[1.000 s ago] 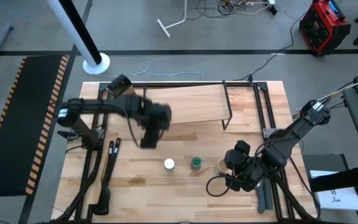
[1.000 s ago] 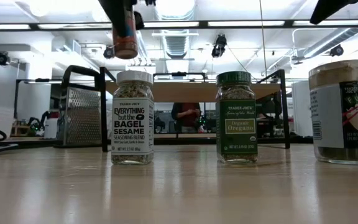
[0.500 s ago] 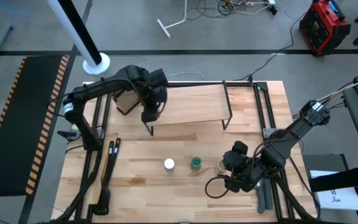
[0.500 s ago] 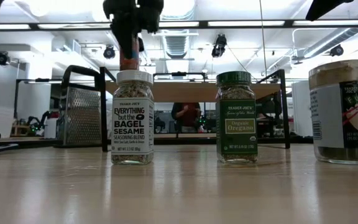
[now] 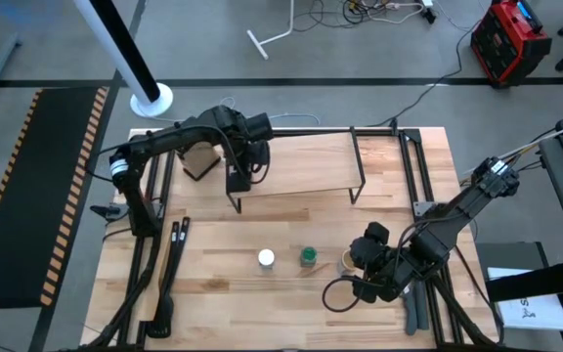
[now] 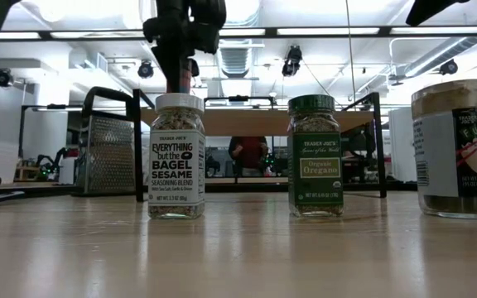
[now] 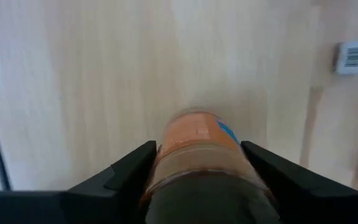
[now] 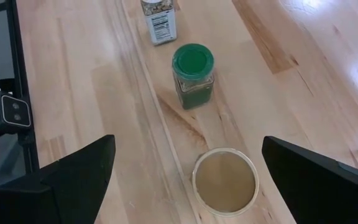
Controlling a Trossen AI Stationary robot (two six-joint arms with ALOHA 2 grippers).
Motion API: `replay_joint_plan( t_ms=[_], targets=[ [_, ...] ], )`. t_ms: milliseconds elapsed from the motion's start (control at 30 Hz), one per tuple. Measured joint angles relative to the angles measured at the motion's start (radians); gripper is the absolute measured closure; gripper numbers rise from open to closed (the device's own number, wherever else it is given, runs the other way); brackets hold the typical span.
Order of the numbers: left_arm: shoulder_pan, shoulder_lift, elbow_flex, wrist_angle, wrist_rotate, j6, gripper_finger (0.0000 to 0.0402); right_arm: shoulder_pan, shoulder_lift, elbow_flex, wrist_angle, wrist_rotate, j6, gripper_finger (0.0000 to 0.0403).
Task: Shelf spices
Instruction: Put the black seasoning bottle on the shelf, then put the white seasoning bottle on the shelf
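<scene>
The table (image 6: 238, 248) is pale wood planks, seen at board level in the low view; on it, nearest, stand three jars in a row: the white-lidded bagel sesame jar (image 6: 177, 156), the green-lidded oregano jar (image 6: 315, 156) just beside it, and the wider tan jar (image 6: 456, 149) at the right edge; the right wrist view looks down on them, showing the green lid (image 8: 193, 62) as a flat disc and the tan jar's top (image 8: 225, 181) as a plain beige circle, which the low view cannot show; the right hand (image 5: 371, 262) waits by the tan jar with its fingers apart and nothing between them; farther back stands the shelf (image 5: 301, 161), a light board on thin black legs, with a metal grater (image 6: 107, 155) to one side; over the shelf's left part the left hand (image 5: 239, 176) is clamped on the fourth jar (image 7: 197, 155), an orange spice with a dark lid, shown close only in the left wrist view, above the board; beyond, the room has strip lights and a person (image 6: 248, 155) standing far off.
</scene>
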Motion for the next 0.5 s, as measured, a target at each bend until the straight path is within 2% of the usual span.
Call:
replay_joint_plan(
  t_ms=[233, 500],
  targets=[
    [0.0, -0.004, 0.0, 0.01, -0.019, 0.001, 0.0137, 0.0, 0.0, 0.0, 0.001, 0.003, -0.004, 0.0018],
    [-0.002, -0.014, 0.05, -0.006, -0.026, 0.004, 0.0128, 0.0, 0.0, -0.002, 0.001, 0.008, -0.008, 0.0018]
  ],
)
